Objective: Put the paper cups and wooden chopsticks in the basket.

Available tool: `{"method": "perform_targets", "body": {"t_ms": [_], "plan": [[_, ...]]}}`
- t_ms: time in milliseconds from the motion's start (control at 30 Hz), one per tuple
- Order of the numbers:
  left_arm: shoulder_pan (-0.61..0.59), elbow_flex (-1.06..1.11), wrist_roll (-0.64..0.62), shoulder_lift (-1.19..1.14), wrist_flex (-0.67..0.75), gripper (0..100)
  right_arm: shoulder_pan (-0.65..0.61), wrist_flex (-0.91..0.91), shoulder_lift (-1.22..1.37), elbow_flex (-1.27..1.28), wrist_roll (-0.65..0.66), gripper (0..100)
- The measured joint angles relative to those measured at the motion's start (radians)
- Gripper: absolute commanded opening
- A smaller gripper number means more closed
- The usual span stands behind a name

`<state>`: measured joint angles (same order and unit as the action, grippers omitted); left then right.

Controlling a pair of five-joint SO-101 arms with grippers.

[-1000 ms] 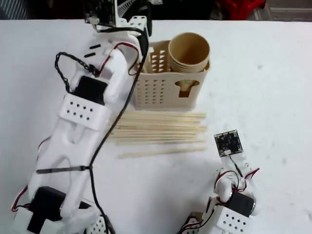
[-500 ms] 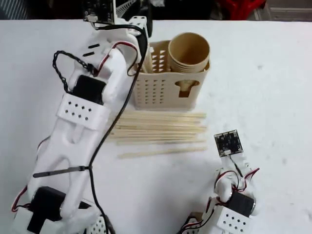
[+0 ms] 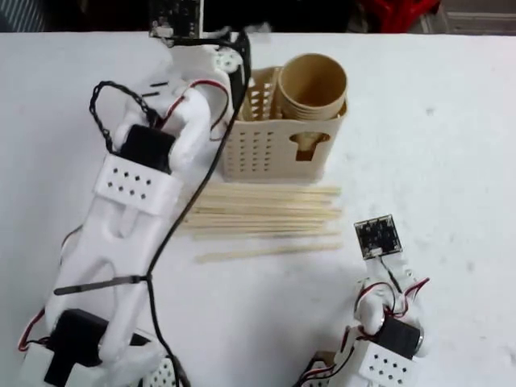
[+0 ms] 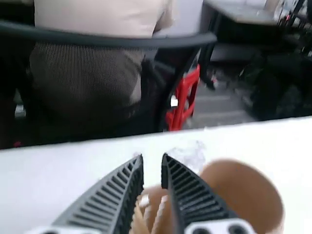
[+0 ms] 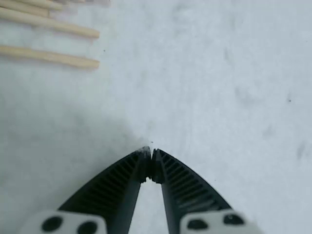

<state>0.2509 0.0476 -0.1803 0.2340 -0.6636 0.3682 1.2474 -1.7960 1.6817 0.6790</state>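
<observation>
One basket; one stack of paper cups inside the basket, count unclear; many chopsticks loose beside the basket, uncounted; two arms.

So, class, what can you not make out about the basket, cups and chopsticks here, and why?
High view: the white left arm hides the adjoining end of the beige slotted plastic basket; contents there unknown.
High view: the nested tan paper cups show rims only; count unclear.
Left wrist view: pale sticks beyond the left gripper are blurred.
Right wrist view: the wooden chopsticks are cut off by the edge.
</observation>
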Motion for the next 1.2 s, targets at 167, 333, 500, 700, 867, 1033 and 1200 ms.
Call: {"method": "perform_targets", "body": {"t_ms": [167, 333, 500, 700, 867, 1033, 1200], "plan": [[0.031, 0.000, 0.000, 0.064, -0.288, 9, 0.000, 0.000, 0.000, 0.000, 0.000, 1.8], [0.043, 0.060, 0.071, 0.100, -0.575, 9, 0.000, 0.000, 0.000, 0.000, 0.000, 1.8], [0.048, 0.351, 0.189, 0.106, -0.476, 9, 0.000, 0.000, 0.000, 0.000, 0.000, 1.8], [0.048, 0.710, 0.273, 0.104, -0.094, 9, 0.000, 0.000, 0.000, 0.000, 0.000, 1.8], [0.046, 0.832, 0.339, 0.104, 0.095, 9, 0.000, 0.000, 0.000, 0.000, 0.000, 1.8], [0.046, 0.841, 0.348, 0.106, 0.123, 9, 0.000, 0.000, 0.000, 0.000, 0.000, 1.8], [0.046, 0.847, 0.348, 0.106, 0.127, 9, 0.000, 0.000, 0.000, 0.000, 0.000, 1.8]]}}
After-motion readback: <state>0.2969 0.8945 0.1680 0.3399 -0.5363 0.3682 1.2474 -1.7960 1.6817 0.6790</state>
